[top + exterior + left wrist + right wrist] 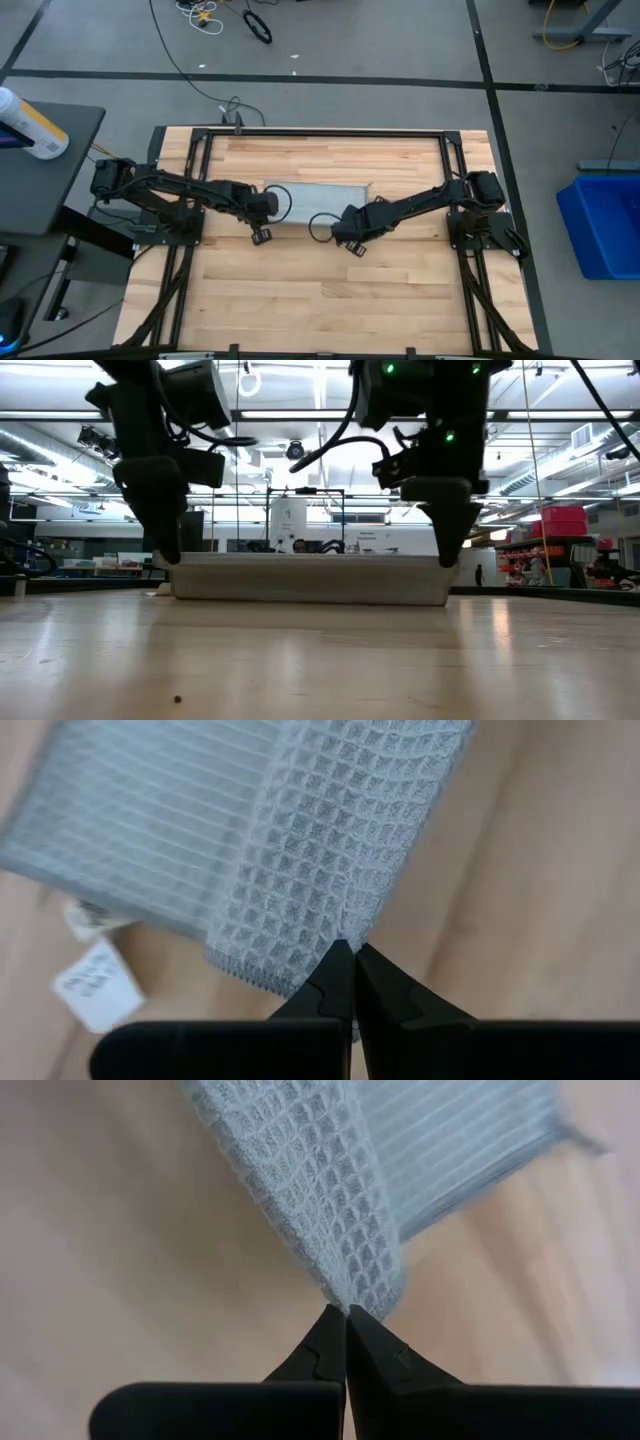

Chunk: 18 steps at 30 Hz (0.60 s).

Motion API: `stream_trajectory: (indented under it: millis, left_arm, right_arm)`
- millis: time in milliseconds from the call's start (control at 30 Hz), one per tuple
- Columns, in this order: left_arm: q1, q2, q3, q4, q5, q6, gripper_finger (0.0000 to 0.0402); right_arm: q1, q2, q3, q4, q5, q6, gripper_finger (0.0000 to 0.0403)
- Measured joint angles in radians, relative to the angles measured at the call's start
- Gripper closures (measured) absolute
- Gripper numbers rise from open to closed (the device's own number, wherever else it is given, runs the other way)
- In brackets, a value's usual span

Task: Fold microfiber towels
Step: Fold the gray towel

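The light grey-blue microfiber towel (pixel 316 190) lies as a narrow strip across the middle of the wooden table. In the low view it stands as a low band (pixel 310 578) between the two grippers, its lower part on the table. My left gripper (pixel 172 557) is shut on its left end and my right gripper (pixel 447 560) is shut on its right end. Both show in the high view, the left (pixel 268 210) and the right (pixel 350 220), on the towel's near side. A white tag (pixel 95 985) lies on the wood by the left end. My left gripper pinches the towel's near left corner (pixel 335 935) between its two fingertips, coming from above and pointing down. The waffle-textured layer rises off the table to the fingers; the ribbed part lies beyond. My right gripper pinches the towel's near right corner (pixel 365 1300) between its two fingertips, from above, pointing down. The waffle-textured layer is lifted to the fingers, and the edge runs straight between the two grippers.
Black frame rails (pixel 200 180) run along the table's left, right and far sides. A blue bin (pixel 605 225) stands off the table on the right, and a bottle (pixel 30 125) lies on a dark side table on the left. Bare wood (pixel 320 300) lies on the near side.
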Motion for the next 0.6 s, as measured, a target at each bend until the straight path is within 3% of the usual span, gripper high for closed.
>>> stream_trajectory:
  millis: [333,600]
  left_arm:
    - [-0.131,0.0,0.001,0.011,0.04,-0.148,0.0399]
    - [-0.089,0.0,0.001,0.009,0.044,-0.131,0.0399]
  right_arm:
    - [0.126,-0.007,0.002,0.0,-0.08,0.081,0.0403]
    - [0.092,-0.017,0.002,-0.01,-0.078,0.022,0.0403]
